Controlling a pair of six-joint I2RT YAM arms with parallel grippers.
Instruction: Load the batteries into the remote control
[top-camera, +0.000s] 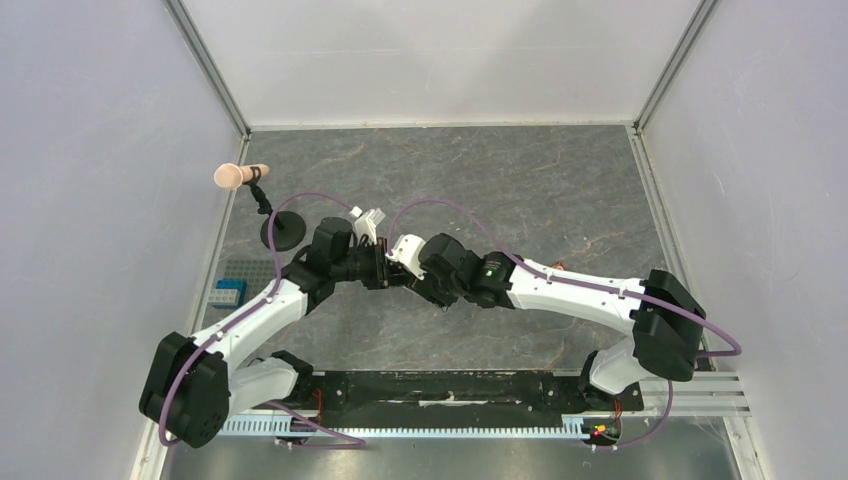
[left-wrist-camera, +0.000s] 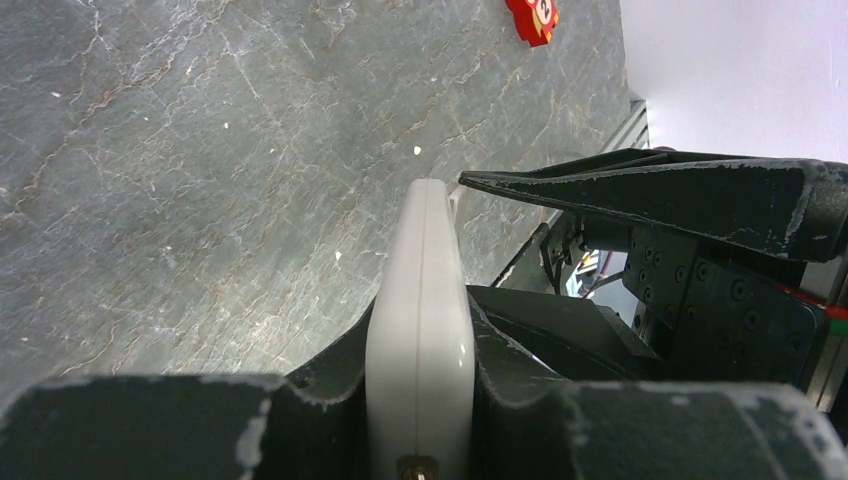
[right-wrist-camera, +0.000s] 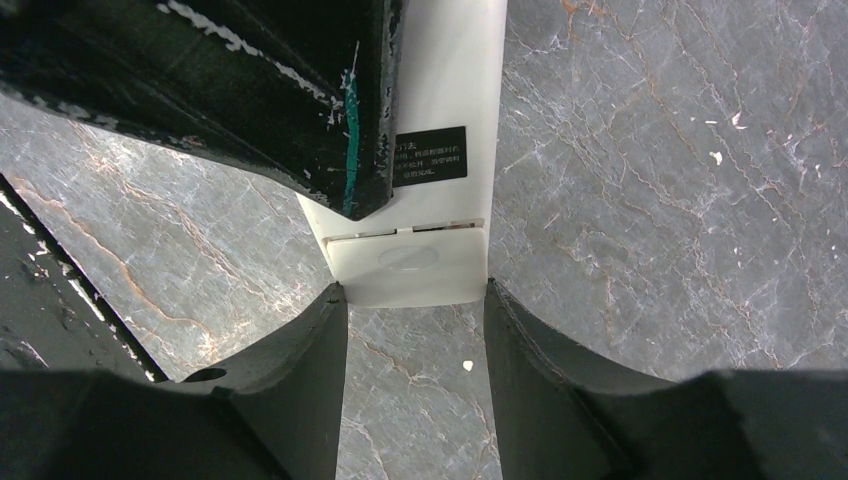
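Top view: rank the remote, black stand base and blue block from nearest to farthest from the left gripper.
1. remote: held in the left gripper.
2. black stand base: to its left, farther back.
3. blue block: at the table's left edge.

- A grey, marble-veined tabletop (top-camera: 560, 190) fills the floor of the enclosure.
- Plain white walls (top-camera: 440, 60) close it in at the back and sides, with metal corner posts.
- A peach-coloured rounded tip on a thin black stand (top-camera: 240, 177) is at the rear left, its round black base (top-camera: 284, 231) resting on the tabletop.
- A small blue block (top-camera: 228, 292) sits on a grey studded tray (top-camera: 240, 270) by the left wall.
- A small red-orange flat object (left-wrist-camera: 532, 15) lies on the tabletop, cut off by the left wrist view's top edge.
- A long black rail (top-camera: 450, 388) runs along the near edge.
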